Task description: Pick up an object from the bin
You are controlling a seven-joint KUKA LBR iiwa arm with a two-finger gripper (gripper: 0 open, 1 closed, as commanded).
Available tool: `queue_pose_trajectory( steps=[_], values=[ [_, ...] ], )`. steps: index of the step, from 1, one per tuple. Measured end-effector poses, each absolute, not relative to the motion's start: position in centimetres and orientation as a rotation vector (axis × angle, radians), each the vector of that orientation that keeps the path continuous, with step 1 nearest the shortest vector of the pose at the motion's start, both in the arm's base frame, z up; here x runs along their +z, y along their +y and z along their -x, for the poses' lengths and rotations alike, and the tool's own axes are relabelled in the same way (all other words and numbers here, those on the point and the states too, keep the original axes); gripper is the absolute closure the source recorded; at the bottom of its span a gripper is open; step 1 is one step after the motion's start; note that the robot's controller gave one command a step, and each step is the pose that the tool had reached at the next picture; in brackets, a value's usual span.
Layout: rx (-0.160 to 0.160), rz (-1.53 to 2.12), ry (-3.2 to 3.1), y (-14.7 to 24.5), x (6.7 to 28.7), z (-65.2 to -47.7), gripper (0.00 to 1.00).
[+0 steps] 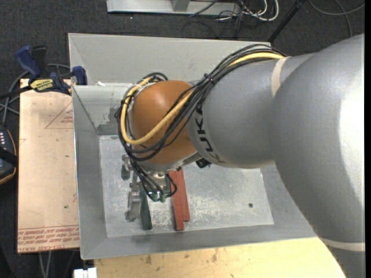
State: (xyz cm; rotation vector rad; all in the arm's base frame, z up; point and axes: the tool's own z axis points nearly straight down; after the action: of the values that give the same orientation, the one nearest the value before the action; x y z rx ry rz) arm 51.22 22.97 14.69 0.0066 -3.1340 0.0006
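1. Gripper (139,210) low over the floor of the bin (87,155), in the near-left part, close to the front wall. How far open: cannot tell from this angle; nothing seen clamped in it.
2. On its right side, long flat red finger (180,204), hanging down from the wrist. Part of the gripper, paired with the dark green finger.
3. Directly above, rounded orange cover (159,117) on the wrist, looped by yellow and black cables (128,133).
4. Behind that, thick grey arm (278,114) reaching in from the right and hiding much of the bin's right side.
5. Around all this, pale scuffed bin floor (232,201).
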Motion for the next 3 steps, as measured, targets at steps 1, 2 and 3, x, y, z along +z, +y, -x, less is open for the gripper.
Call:
queue_pose_trajectory(
  steps=[1,2,3],
  values=[
    [0.001,-0.804,-3.037,17.5,14.2,-51.4,0.00],
    [-0.004,-1.526,-2.747,19.3,7.0,-55.9,0.00],
    [-0.004,-1.527,-2.749,19.3,7.1,-56.0,1.00]
  ],
)
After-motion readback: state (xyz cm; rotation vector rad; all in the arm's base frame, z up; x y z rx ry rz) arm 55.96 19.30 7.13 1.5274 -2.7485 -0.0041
